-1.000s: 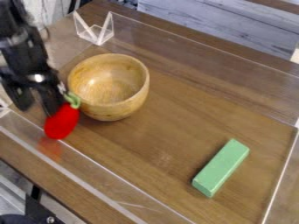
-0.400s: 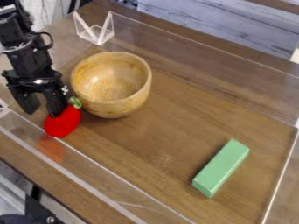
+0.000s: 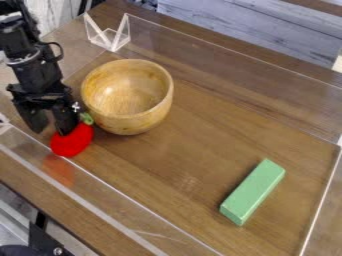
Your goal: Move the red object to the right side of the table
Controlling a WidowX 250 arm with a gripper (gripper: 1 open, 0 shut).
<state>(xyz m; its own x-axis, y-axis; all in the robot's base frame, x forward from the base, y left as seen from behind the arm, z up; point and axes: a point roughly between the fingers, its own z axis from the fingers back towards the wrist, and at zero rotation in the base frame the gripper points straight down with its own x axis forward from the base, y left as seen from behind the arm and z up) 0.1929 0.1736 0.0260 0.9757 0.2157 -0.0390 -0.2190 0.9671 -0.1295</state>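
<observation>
Blk arm (image 3: 27,55), chunky blk end effector (image 3: 47,118), two fingers.

table (image 3: 201,150) — bowl (image 3: 126,97), red object (image 3: 70,140), block (image 3: 253,191)

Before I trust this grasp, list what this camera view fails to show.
- Whether the open gripper touches the red object: the fingers hide its upper left side.
- The arm above the wrist: cut off by the top left edge.
- The wooden bowl's near inner wall: hidden by its own rim.
- The table's left end: cut off by the frame.
</observation>
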